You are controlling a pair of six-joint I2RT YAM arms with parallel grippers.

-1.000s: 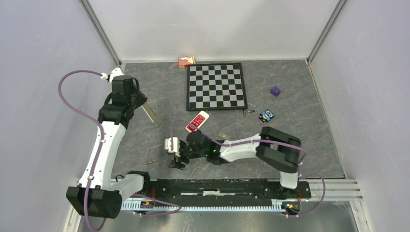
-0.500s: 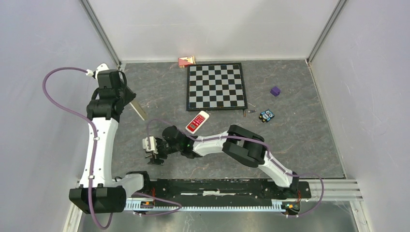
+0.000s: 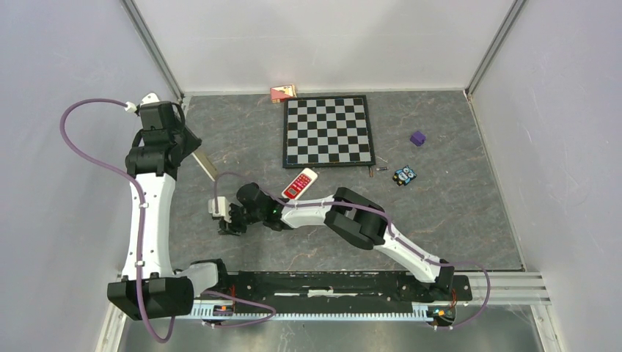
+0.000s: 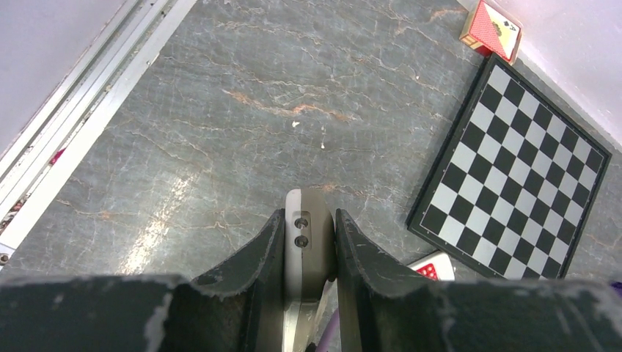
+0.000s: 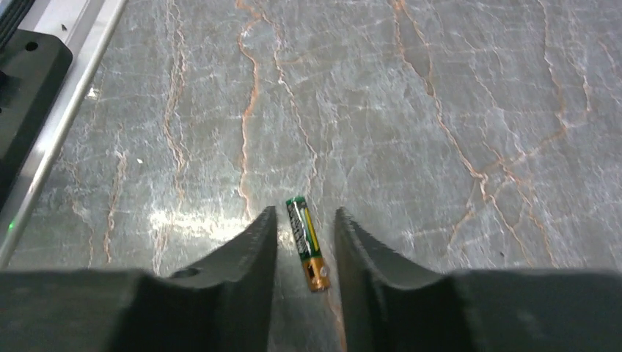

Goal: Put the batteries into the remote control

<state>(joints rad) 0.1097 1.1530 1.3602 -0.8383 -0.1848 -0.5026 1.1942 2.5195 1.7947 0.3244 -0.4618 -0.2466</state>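
A green and gold battery (image 5: 306, 242) lies on the grey tabletop between the fingers of my right gripper (image 5: 305, 213). The jaws stand open, with a narrow gap on each side of the cell. From above, that gripper (image 3: 229, 226) sits low at the near left and hides the battery. My left gripper (image 4: 309, 214) is shut on a slim grey and white remote control (image 4: 308, 242), held edge-on above the table. The remote (image 3: 207, 167) sticks out from the left gripper (image 3: 189, 150) at the far left. Another small battery (image 3: 381, 169) lies by the chessboard's near right corner.
A chessboard (image 3: 328, 130) lies at the back centre, with a red card box (image 3: 282, 92) behind it. A red and white keypad device (image 3: 299, 183) rests just past the right arm. A purple cube (image 3: 417, 138) and a small blue toy (image 3: 403, 174) sit to the right.
My right arm has swung left across the table to straddle the battery, and its jaws have narrowed. My left arm has drawn back and left with the remote.
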